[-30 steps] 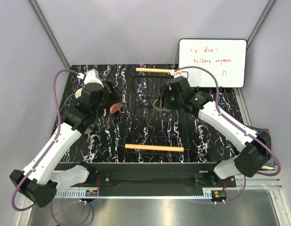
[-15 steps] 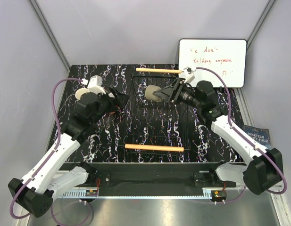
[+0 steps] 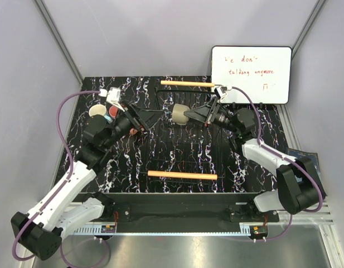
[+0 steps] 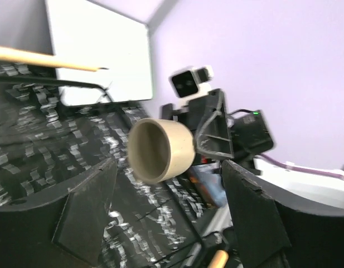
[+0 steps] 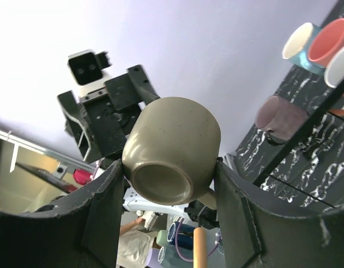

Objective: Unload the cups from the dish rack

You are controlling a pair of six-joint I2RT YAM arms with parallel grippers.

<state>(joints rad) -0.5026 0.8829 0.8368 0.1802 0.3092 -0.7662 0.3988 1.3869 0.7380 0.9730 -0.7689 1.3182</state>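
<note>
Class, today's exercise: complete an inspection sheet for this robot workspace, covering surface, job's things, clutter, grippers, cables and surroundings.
Surface: black, white-veined table.
Job's things: dish rack, no cups seen in it; olive-grey cup held in the air above it; mauve cup, light blue cup and pink cup on the table's far left, outside the rack.
Clutter: dark card beside the right arm, unreadable.
Grippers: right gripper shut on the olive-grey cup; left gripper open, empty, facing that cup.
Cables: left purple cable and right purple cable loop free.
Surroundings: whiteboard with red writing; grey walls.
</note>
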